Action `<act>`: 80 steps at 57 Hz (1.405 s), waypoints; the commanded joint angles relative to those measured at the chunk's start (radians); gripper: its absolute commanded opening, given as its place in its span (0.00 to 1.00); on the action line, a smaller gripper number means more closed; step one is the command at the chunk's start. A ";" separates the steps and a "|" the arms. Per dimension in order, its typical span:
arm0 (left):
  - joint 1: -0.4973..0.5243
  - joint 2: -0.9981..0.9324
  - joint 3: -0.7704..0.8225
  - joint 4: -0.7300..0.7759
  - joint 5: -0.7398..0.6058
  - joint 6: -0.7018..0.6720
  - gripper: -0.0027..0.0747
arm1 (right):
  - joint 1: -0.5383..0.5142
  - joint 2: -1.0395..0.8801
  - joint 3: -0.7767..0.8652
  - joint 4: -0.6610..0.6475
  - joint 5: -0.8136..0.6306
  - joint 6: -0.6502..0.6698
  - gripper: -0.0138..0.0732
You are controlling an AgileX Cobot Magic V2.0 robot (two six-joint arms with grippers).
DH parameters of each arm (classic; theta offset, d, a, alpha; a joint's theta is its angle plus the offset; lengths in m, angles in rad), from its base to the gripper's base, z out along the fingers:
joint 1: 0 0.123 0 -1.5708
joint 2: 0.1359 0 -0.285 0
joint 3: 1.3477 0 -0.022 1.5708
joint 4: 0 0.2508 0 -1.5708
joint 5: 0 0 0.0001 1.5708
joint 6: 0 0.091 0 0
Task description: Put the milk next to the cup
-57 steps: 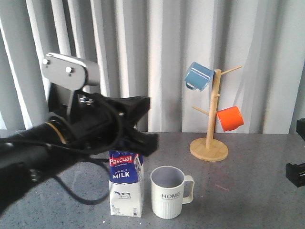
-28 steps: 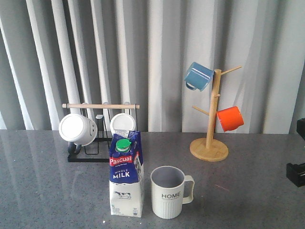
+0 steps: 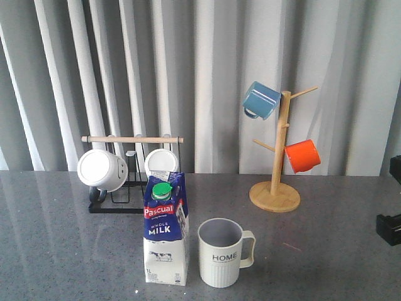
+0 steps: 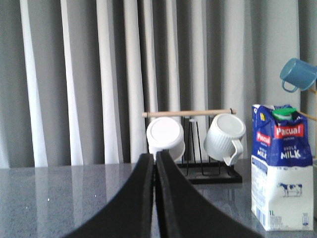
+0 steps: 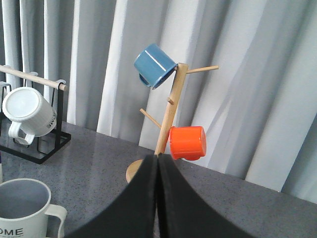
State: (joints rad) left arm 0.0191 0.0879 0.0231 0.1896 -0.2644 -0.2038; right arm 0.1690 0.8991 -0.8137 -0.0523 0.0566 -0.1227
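- Front view: you can see the tall blue-and-white gable-top milk carton with its green cap standing upright on the grey speckled table, just beside the white ribbed "HOME" mug, with a thin gap between them and the mug's handle turned away from the carton. Nothing grips the carton here, so I judge the placing itself done; what is left, at most, is parking the arms. Neither tool shows in this view, only a dark piece of the right arm at the edge. Behind stand the black wire rack with a wooden rail carrying two white mugs, and the wooden mug tree with a blue and an orange mug.
- Left wrist view: the left tool has its black fingers pressed together on nothing, well apart from the carton. This view gives you the carton's other face and the rack's ribbed mug side-on; the "HOME" mug is outside it.
- Right wrist view: the right tool is likewise pressed together and empty. You get the "HOME" mug only partly at the corner, the mug tree close up, and only a thin sliver of the carton at the left edge.
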 commanded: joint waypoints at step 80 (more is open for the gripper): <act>-0.151 -0.112 -0.023 -0.160 0.282 0.239 0.03 | 0.000 -0.009 -0.034 -0.005 -0.065 -0.002 0.15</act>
State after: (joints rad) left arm -0.1302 -0.0121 0.0231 0.0392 0.0830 0.0354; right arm 0.1690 0.8991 -0.8137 -0.0523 0.0597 -0.1227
